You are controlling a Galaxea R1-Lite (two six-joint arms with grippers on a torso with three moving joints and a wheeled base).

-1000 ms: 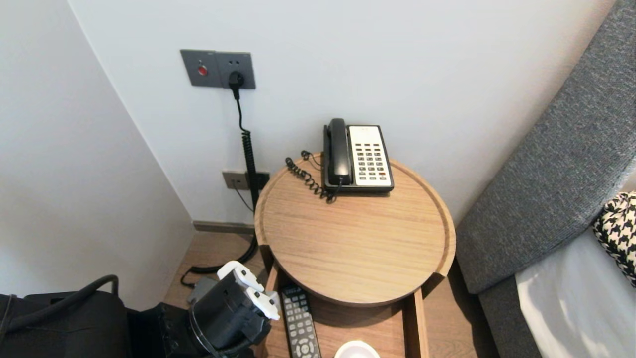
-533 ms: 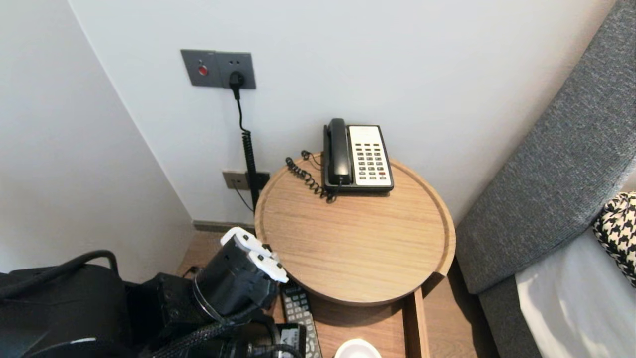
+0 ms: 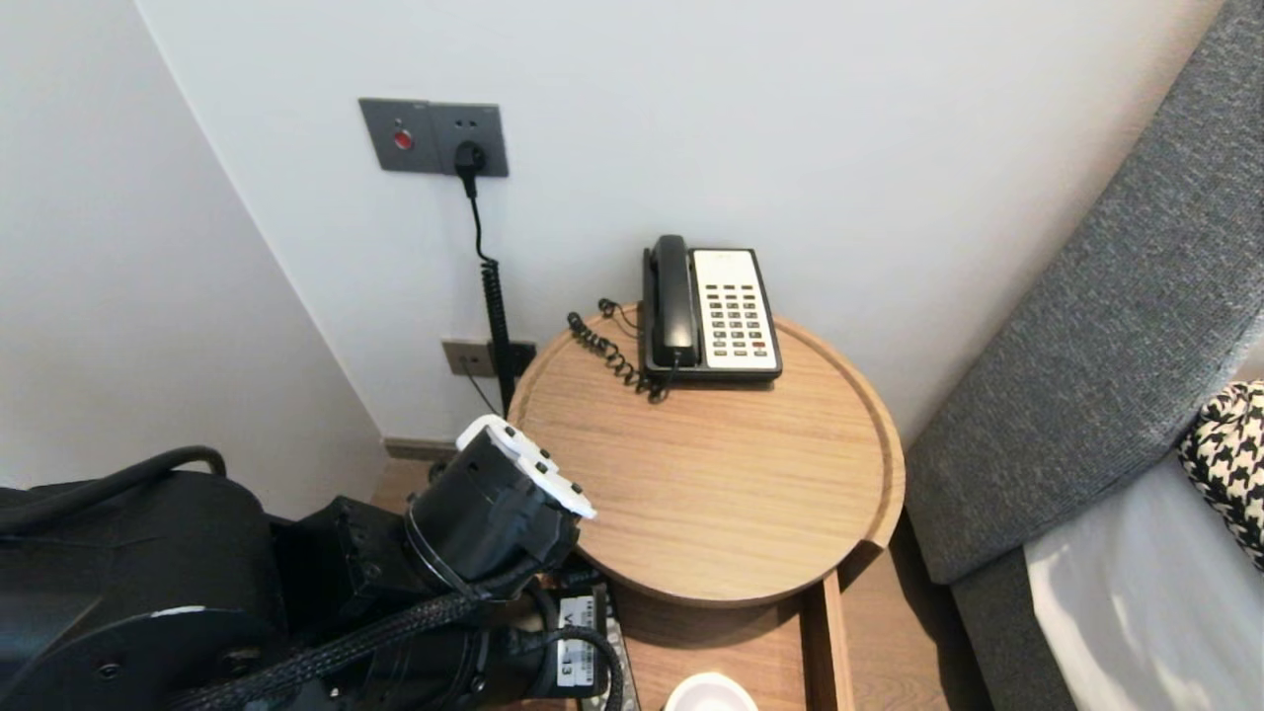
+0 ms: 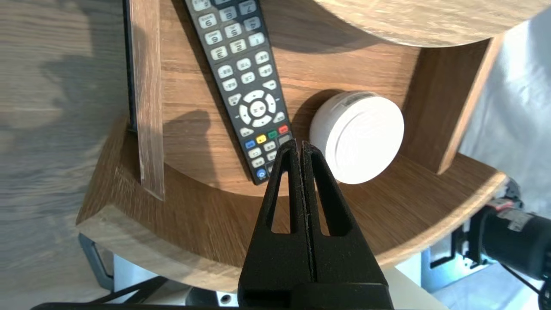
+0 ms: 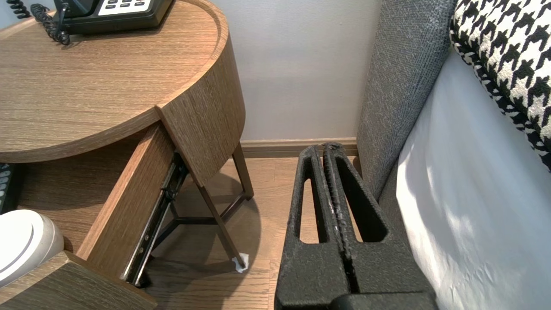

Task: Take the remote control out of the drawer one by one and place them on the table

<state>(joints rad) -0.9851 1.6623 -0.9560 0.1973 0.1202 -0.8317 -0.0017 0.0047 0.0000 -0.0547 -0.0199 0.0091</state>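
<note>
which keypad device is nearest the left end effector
The remote, in the open drawer right by the left end effector; the phone sits up on the tabletop by the wall.

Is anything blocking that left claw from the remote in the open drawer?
Nothing visible. The shut left gripper points at the end of the remote in the open drawer. A white tub stands beside the remote, and the tabletop overhangs only its far end. The right gripper hangs by the bed.
</note>
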